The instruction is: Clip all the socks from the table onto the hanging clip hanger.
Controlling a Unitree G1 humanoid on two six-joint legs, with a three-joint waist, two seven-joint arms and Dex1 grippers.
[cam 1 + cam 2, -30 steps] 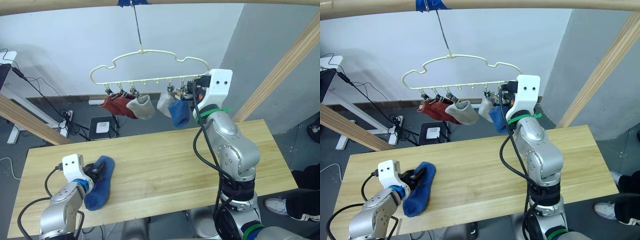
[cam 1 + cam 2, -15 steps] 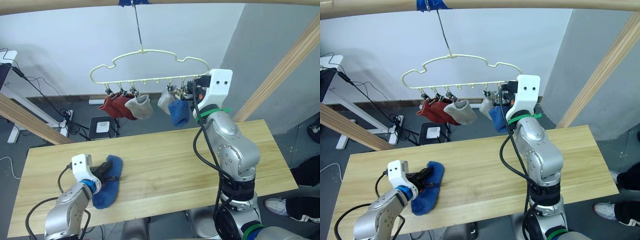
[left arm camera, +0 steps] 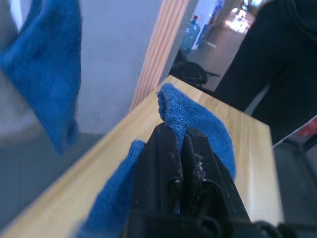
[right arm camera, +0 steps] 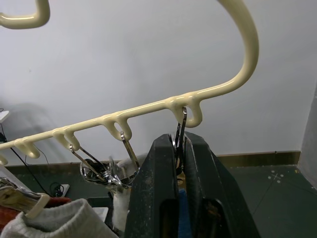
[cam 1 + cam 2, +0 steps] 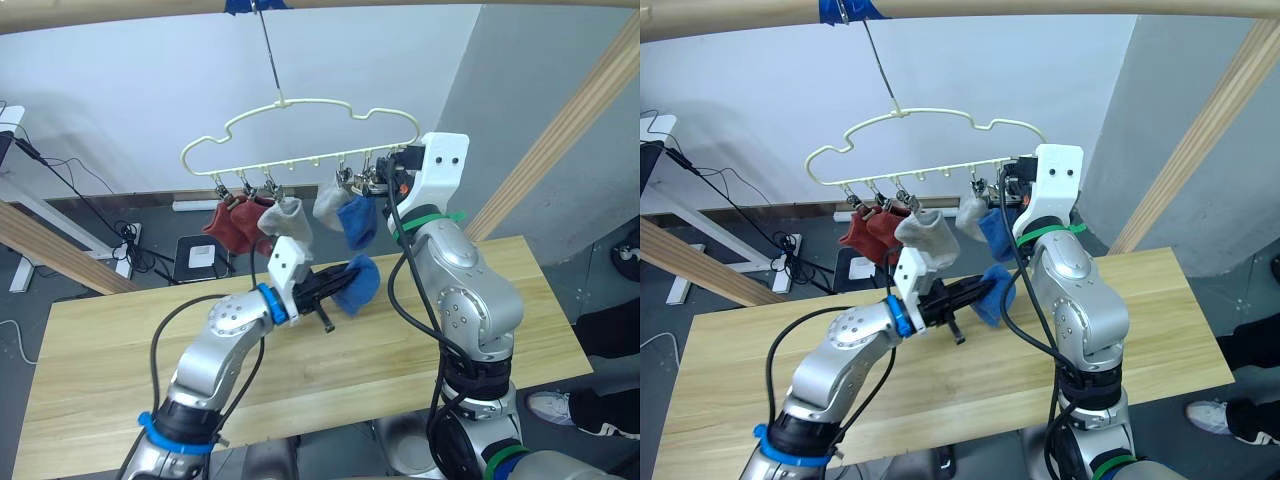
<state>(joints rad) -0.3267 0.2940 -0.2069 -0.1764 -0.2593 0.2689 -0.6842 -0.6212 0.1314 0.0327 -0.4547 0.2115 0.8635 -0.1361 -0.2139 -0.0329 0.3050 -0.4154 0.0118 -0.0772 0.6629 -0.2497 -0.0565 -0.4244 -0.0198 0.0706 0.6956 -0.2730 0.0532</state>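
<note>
A pale wall backs a plank table (image 5: 120, 370) under a wooden rail (image 5: 970, 8). Nearest, the left gripper (image 5: 335, 290) is seen shut tight on the last blue sock (image 5: 358, 284), held clear of the table with its free end drooping past the fingertips. Above and just beyond it, the right gripper (image 4: 179, 148) is pinched on the end clip (image 4: 180, 130) of the clip hanger (image 5: 300, 135), beside five hung socks (image 5: 290, 215). Whether that clip is actually squeezed open cannot be told. If it is not, the sock could be pushed against closed metal and dropped; a nudge could also set the hanger swinging.
</note>
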